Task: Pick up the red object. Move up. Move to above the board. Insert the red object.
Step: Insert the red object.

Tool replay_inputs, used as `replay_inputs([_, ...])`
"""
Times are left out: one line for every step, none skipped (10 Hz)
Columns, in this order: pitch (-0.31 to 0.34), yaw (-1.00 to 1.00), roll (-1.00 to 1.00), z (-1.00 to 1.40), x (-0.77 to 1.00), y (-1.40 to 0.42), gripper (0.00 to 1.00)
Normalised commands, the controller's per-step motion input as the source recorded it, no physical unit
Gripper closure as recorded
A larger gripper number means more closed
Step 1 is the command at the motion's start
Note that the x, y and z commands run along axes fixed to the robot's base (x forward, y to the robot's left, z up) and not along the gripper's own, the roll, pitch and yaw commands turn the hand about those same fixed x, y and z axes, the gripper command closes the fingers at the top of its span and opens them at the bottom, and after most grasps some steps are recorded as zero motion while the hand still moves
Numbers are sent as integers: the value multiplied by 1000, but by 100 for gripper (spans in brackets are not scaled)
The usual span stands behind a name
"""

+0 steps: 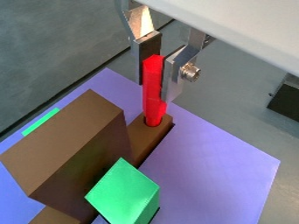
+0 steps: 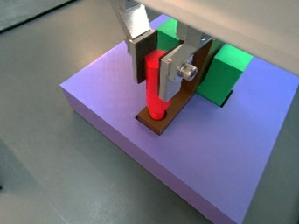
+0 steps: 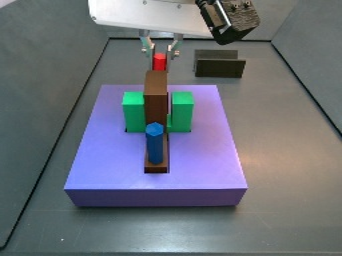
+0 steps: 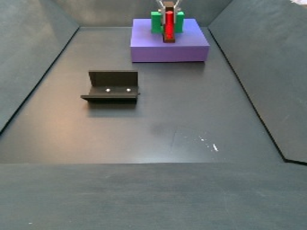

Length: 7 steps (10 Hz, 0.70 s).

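Note:
The red object (image 1: 153, 87) is an upright peg between my gripper's fingers in both wrist views (image 2: 156, 92). Its lower end sits in the slot at the end of the brown board (image 1: 70, 149), which lies on the purple base (image 1: 222, 175). My gripper (image 1: 160, 74) is shut on the red object's upper part and stands straight above the slot (image 2: 159, 74). In a side view the red object (image 3: 159, 61) shows behind the board's tall brown block (image 3: 156, 95), under the gripper (image 3: 160, 45). The far side view shows the peg (image 4: 170, 25) small and distant.
Green blocks (image 2: 233, 61) flank the brown board. A blue peg (image 3: 155, 142) stands in the board's near end. The fixture (image 3: 221, 66) stands on the floor beside the purple base (image 3: 201, 165); it also shows in the far side view (image 4: 111, 86). Grey walls enclose the floor.

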Motion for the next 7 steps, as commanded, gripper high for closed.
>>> replay_inputs([27, 66, 0, -143, 209, -160, 100])
replay_inputs([21, 49, 0, -171, 166, -157, 100])
replay_inputs([0, 0, 0, -249, 137, -34, 100])
replay_inputs([-26, -3, 0, -366, 0, 0, 100])
replay_inputs([0, 0, -69, -63, 0, 0, 100])
replay_inputs([0, 0, 0, -29, 0, 0, 100])
replay_inputs([10, -20, 36, -126, -106, -63, 100])
